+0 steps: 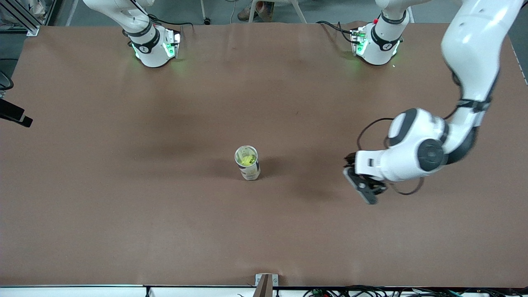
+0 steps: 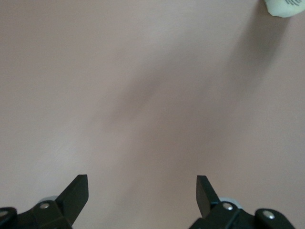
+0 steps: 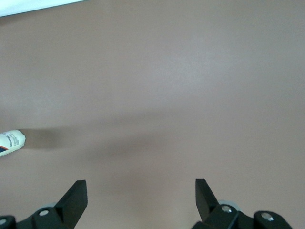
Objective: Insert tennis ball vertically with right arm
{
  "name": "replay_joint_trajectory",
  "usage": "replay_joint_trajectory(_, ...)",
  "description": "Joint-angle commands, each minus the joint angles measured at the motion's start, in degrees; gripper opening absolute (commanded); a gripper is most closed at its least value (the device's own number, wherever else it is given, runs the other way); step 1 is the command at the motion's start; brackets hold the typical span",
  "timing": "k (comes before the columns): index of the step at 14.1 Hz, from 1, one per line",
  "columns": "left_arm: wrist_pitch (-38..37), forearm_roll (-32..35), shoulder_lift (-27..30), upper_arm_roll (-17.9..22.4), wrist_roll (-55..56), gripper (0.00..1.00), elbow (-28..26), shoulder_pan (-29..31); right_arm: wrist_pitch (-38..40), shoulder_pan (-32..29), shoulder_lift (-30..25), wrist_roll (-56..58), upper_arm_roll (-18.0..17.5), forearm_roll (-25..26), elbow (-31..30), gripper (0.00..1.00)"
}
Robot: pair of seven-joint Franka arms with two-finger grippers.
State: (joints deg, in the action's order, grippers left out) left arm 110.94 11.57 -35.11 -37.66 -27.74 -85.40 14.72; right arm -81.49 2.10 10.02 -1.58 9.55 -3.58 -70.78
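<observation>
A yellow-green tennis ball sits inside an upright clear tube with a white label, at the middle of the table. My left gripper hangs low over the table toward the left arm's end, a good way from the tube, open and empty. In the left wrist view the left gripper has bare table between its fingers, and the tube's base shows at the picture's edge. My right gripper just shows at the left edge of the front view. Its wrist view shows it open over bare table, with the tube at the edge.
The brown table carries the two arm bases along the edge farthest from the front camera. My black right gripper juts in at the right arm's end. A small bracket sits at the nearest edge.
</observation>
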Motion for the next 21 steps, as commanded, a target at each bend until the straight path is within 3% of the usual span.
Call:
replay_joint_trajectory(1, -10.8, -0.6, 2.4, 1.8, 6.4, 1.0, 6.5, 0.5, -2.8, -8.0, -3.8, 0.3, -9.6, 2.9, -4.5, 1.0)
replay_joint_trajectory(3, -15.7, 0.1, 4.8, 2.0, 10.4, 1.0, 9.0, 2.7, -5.8, -9.9, -5.3, 0.9, -11.1, 3.1, -8.0, 1.0)
replay_joint_trajectory(6, -23.3, -0.3, 7.3, 3.0, 15.5, 1.0, 13.6, 4.1, -7.8, -9.0, -5.9, 1.2, -9.5, 3.2, -10.9, 1.0)
replay_joint_trajectory(10, -25.1, -0.2, 12.8, 3.0, 25.8, 1.0, 13.9, 3.7, -9.7, -7.4, -7.6, 3.6, -7.9, 4.3, -13.3, 1.0)
replay_joint_trajectory(14, -26.9, -0.3, 17.4, 3.7, 27.4, 1.0, 13.6, 2.3, -9.5, -7.4, -8.7, 4.1, -8.0, 4.3, -14.5, 1.0)
replay_joint_trajectory(17, -26.9, -0.9, 20.9, 15.4, 27.2, 1.0, 12.5, -5.6, -13.6, -7.4, -12.8, 4.2, -8.0, 4.4, -21.8, 1.0)
replay_joint_trajectory(19, -26.9, -1.7, 23.1, 20.0, 27.5, 1.0, 12.0, -9.0, -15.3, -7.3, -15.3, 4.2, -8.1, 4.5, -25.9, 1.0)
replay_joint_trajectory(21, -26.3, -3.3, 28.2, 26.0, 27.3, 1.0, 6.5, -13.2, -15.0, -7.2, -15.9, 4.2, -8.2, 4.5, -26.2, 1.0)
